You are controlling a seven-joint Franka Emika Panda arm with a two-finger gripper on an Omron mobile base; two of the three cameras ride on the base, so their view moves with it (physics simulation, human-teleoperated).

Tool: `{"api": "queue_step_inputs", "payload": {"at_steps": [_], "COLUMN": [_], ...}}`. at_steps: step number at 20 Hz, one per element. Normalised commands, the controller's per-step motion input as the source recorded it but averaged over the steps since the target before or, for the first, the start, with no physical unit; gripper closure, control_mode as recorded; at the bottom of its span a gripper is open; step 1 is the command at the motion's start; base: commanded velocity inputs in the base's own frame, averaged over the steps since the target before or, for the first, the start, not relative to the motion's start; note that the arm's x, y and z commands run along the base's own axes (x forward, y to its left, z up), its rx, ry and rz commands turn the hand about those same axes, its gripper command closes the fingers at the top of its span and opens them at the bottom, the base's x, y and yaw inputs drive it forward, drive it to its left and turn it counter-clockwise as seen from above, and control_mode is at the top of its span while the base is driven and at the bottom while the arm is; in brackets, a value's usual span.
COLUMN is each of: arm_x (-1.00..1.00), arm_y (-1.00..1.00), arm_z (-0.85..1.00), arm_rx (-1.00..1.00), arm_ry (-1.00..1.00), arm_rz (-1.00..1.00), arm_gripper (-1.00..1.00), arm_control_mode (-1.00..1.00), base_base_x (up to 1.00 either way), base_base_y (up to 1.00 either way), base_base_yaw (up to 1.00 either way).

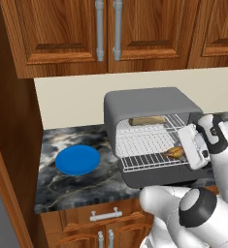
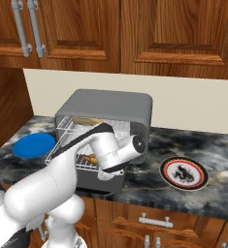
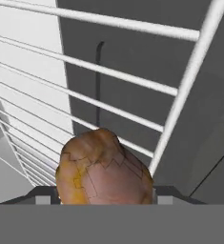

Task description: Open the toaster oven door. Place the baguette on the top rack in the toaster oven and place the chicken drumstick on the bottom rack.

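The toaster oven [image 1: 149,99] stands on the counter with its door [image 1: 156,178] folded down flat in front. On the top rack [image 1: 139,131] lies the baguette [image 1: 147,120], far inside. The bottom rack [image 1: 142,162] is pulled out over the door. Low over its right end, my gripper [image 1: 183,154] is shut on the chicken drumstick [image 1: 174,152]. In the hand view the drumstick [image 3: 101,169] fills the gap between my fingertips [image 3: 43,196], with the rack wires [image 3: 123,76] just beyond it. In the right base view my arm crosses the oven [image 2: 110,104] and hides much of its mouth.
A round blue plate [image 1: 78,160] lies on the counter left of the oven. Right of the oven sits a white plate with a dark red rim [image 2: 184,173]. Wooden cabinets hang above, and a wooden side wall closes the far left.
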Motion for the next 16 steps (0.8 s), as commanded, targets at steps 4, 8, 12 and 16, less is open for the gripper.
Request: {"api": "queue_step_inputs", "payload": {"at_steps": [4, 8, 12, 16], "arm_x": [0.35, 0.08, -0.06, -0.31], "arm_y": [0.08, 0.0, 0.0, 0.0], "arm_z": [-0.04, 0.0, -0.03, -0.73], "arm_rx": [0.04, 0.0, 0.02, 0.0], "arm_ry": [0.01, 0.0, 0.04, 0.24], "arm_rz": [-0.19, -0.14, -0.08, -0.05], "arm_gripper": [1.0, 1.0, 1.0, 1.0], "arm_control_mode": [-1.0, -1.0, -1.0, -1.0], "base_base_x": [0.0, 0.0, 0.0, 0.0], "base_base_y": [0.0, 0.0, 0.0, 0.0], "base_base_yaw": [0.0, 0.0, 0.0, 0.0]}}
